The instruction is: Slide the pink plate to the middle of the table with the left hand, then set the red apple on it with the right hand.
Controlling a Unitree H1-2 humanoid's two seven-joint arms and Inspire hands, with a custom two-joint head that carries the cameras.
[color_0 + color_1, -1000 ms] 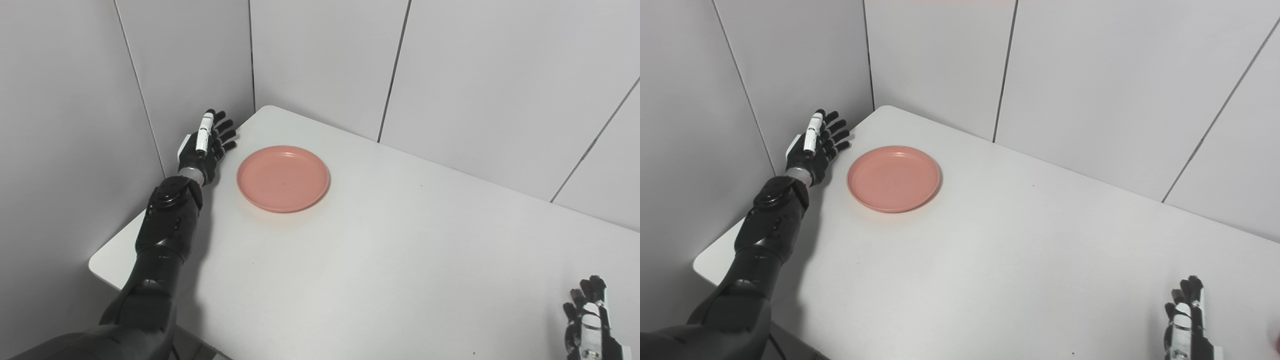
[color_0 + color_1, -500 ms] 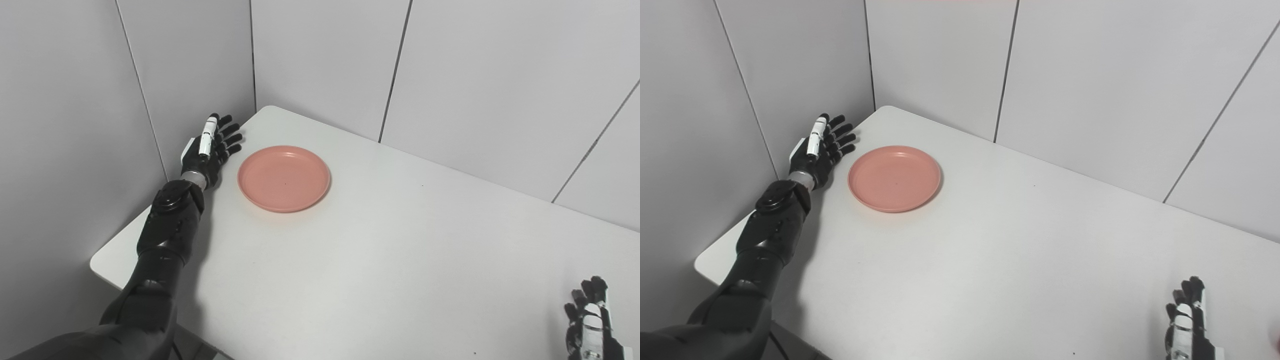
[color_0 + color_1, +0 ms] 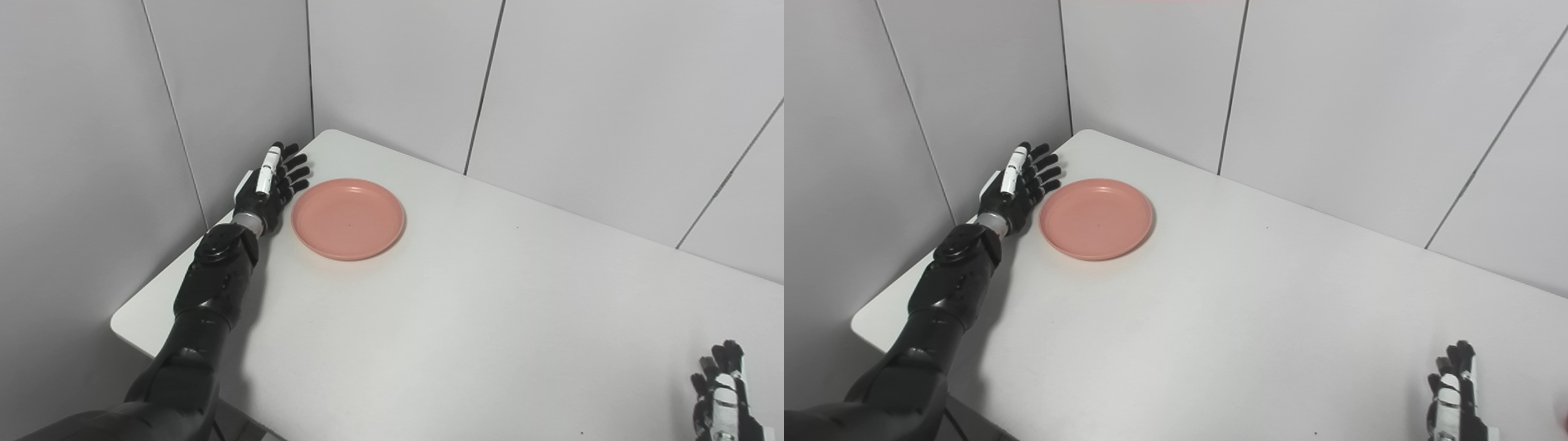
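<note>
The pink plate point(image 3: 347, 218) lies flat near the far left corner of the surface point(image 3: 490, 318), and the left robot hand point(image 3: 269, 187), fingers spread and holding nothing, stands just beside its left rim, so the plate lies to the hand's right, toward the middle. The right robot hand point(image 3: 723, 398) waits well apart at the near right edge, fingers apart and empty; the apple cannot be made out.
</note>
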